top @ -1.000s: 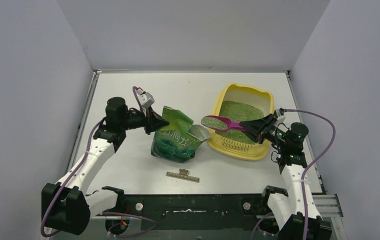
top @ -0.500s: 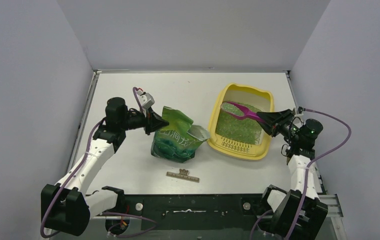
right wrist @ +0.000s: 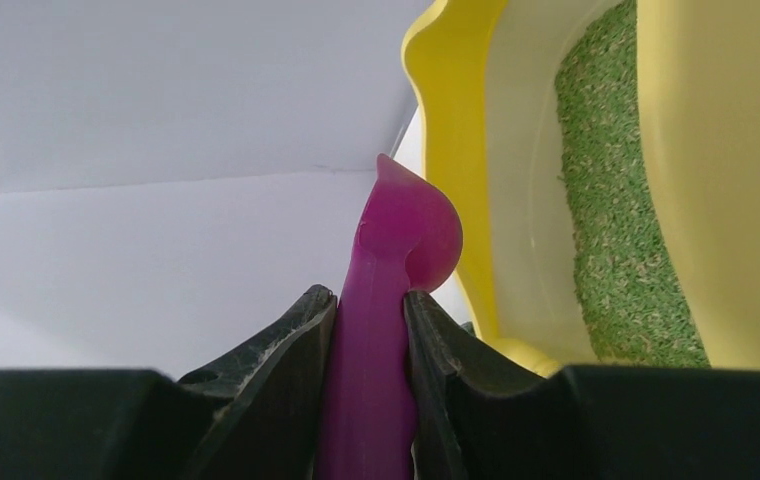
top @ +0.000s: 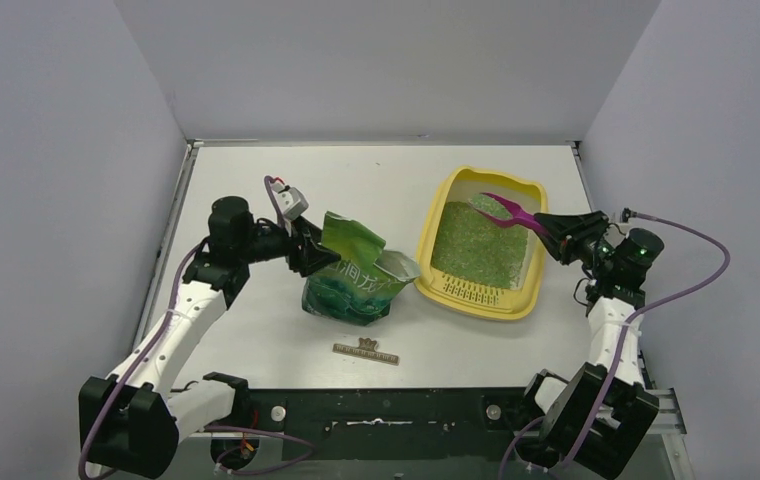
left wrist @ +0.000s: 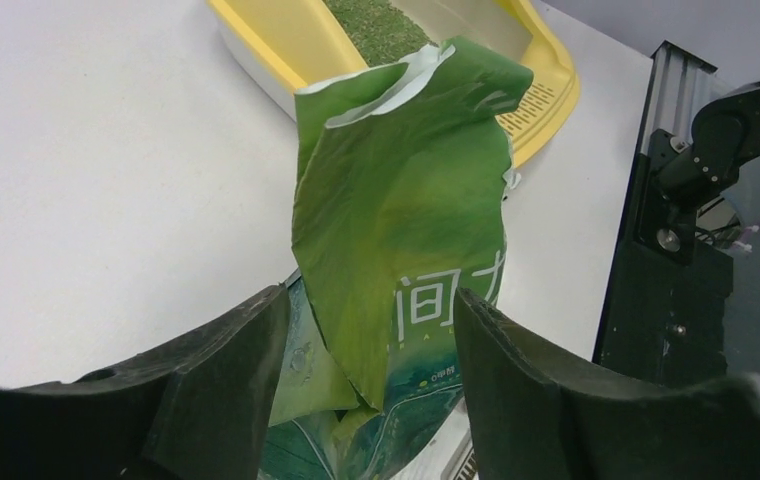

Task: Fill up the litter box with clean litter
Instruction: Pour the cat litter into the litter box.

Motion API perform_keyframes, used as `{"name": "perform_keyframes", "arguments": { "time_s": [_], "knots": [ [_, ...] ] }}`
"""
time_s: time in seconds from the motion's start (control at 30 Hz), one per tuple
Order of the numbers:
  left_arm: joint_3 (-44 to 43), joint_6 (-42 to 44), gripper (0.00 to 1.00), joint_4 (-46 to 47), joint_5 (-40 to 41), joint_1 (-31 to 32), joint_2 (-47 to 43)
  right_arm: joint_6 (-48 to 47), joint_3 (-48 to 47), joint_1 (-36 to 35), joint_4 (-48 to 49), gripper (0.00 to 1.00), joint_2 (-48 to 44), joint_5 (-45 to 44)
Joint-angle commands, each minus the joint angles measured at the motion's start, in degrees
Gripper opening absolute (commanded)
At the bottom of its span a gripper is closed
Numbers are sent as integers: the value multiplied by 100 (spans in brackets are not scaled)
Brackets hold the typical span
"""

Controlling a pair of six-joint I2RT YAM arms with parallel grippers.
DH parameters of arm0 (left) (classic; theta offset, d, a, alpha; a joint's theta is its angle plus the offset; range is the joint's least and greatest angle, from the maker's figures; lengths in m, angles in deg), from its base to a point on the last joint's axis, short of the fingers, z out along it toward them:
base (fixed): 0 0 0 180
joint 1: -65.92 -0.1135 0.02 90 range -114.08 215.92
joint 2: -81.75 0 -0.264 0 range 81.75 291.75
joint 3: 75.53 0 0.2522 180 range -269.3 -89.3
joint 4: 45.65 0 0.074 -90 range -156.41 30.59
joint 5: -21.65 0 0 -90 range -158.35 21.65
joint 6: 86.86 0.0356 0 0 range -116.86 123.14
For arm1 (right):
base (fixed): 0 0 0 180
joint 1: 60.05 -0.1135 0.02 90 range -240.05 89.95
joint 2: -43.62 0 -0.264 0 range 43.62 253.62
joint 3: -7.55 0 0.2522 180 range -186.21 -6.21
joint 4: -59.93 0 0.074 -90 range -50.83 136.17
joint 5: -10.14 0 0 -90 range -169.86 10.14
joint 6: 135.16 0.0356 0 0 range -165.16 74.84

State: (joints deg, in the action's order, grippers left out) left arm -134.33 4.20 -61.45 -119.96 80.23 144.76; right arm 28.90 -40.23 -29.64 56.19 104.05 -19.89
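Top view: pale yellow litter box [top: 424, 282] on the right half of the white table [top: 376, 175], slotted grate strip at its near end, floor covered with clean litter [top: 476, 245] of fine light-green granules. At the box's right rim, right gripper [top: 548, 224] clamped on the handle of a magenta scoop [top: 509, 210], scoop slanted above the litter over the far part of the box. Just beside the box's near-left corner, a glossy green litter bag [top: 356, 288], upright, crumpled, top torn open. At the bag's upper left flap, left gripper [top: 318, 252]. Near the table's front edge, apart from the bag, a small flat dark strip [top: 366, 351], markings illegible.

Left wrist view: left fingers [left wrist: 226, 380] spread apart, bag flap standing in the gap between them; contact with either finger impossible to tell. Printed on the bag in white: "间", next character cut off by a fold, smaller print beneath unreadable.

Right wrist view: right fingers [right wrist: 266, 370] pressed against both sides of the scoop handle, litter box and granules to the right
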Motion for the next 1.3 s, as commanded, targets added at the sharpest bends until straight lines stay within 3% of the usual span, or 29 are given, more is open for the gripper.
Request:
{"name": "perform_keyframes", "arguments": {
  "time_s": [0.0, 0.13, 0.63, 1.27],
  "knots": [
    [-254, 55, 70, -3, 162, -34, -270, -1043, -599, 48, -969, 0, -162, -529],
    [-354, 112, 87, -288, 693, -64, -387, -1287, -711, 44, -1337, 0, -103, -786],
    [-656, 243, 90, -1290, 3308, -44, -844, -1873, -1622, -606, -1665, 0, 660, -1754],
    [811, 268, 92, -716, 5117, -3, -2953, -1728, -2408, -1222, -1341, 0, 1475, -2670]
  ]
}}
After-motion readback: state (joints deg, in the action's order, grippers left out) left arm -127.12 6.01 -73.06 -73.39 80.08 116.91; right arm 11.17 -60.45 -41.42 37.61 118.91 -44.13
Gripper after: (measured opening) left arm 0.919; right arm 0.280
